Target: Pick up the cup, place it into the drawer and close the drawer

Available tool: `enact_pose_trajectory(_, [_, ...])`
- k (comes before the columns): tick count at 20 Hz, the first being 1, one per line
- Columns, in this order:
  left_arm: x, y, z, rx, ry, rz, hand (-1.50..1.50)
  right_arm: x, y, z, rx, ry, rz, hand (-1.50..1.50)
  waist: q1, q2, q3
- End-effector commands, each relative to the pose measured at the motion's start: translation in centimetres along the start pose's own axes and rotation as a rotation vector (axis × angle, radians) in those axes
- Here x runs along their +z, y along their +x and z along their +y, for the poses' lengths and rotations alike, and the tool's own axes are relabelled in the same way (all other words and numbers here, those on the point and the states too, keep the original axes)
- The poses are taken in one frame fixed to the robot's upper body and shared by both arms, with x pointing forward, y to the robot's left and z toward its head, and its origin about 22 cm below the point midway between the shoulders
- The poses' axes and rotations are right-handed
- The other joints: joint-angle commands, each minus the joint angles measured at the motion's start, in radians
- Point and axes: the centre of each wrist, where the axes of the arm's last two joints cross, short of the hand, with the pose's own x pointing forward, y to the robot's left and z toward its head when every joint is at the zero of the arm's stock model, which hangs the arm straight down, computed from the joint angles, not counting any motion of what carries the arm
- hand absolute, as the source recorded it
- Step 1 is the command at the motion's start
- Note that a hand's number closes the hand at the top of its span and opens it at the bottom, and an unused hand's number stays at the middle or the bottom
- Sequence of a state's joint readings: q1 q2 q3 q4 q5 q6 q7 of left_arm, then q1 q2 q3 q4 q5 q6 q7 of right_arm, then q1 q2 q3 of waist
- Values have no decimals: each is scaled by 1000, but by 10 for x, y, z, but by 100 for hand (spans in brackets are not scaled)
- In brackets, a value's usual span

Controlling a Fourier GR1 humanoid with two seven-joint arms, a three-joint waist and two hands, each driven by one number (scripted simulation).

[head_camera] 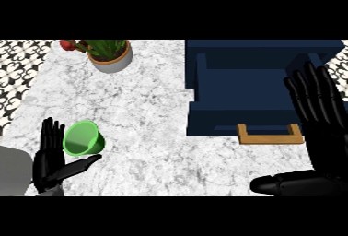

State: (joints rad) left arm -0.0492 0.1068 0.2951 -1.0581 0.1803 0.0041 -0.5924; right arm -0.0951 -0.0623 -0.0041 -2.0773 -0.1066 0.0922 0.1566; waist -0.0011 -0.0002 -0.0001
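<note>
Near the left edge of the marble counter (142,115), the cup (83,138) stands upright, its open mouth turned toward the view. It is bright green, a little see-through, with a round rim and plain walls that narrow to the bottom. The left hand (48,161) stands just beside it. Its fingers (51,133) are straight and point up at the cup's left, and the thumb (85,163) stretches out below the cup. Nothing is curled around the cup, and I cannot tell if they touch.

The dark blue drawer (238,83) is open at the right, well apart from the cup, with a wooden handle (269,138) on its front. The right hand (316,120) shows over the drawer's right side, fingers straight, holding nothing. A potted plant (108,55) stands at the far edge.
</note>
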Motion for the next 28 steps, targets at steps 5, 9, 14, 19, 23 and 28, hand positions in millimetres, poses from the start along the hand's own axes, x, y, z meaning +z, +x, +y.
enact_pose_trajectory(5, [-7, -19, 12, -3, 14, 18, -150, -6, 12, -14, 5, 29, 14, -150, -1, 0, 0])
enact_pose_trajectory(9, [3, -34, 2, -9, -4, 25, -150, 11, 5, -28, 0, -6, 7, -150, -2, 0, 0])
enact_pose_trajectory(14, [-17, -28, -13, 13, -14, 1, -150, 13, 9, -16, -22, 9, -8, -150, -3, 0, 0])
enact_pose_trajectory(19, [-1, -42, 11, 60, -24, 20, -150, -5, 3, -16, -10, 15, -13, -150, 1, 0, 0])
enact_pose_trajectory(23, [-5, -51, 10, 92, -18, 15, -150, 15, 8, -11, -9, 27, 9, -150, -4, 1, 0])
enact_pose_trajectory(28, [-13, -56, 3, 119, -20, 34, -150, -10, 10, -13, -6, 12, -5, -150, -6, 3, -1])
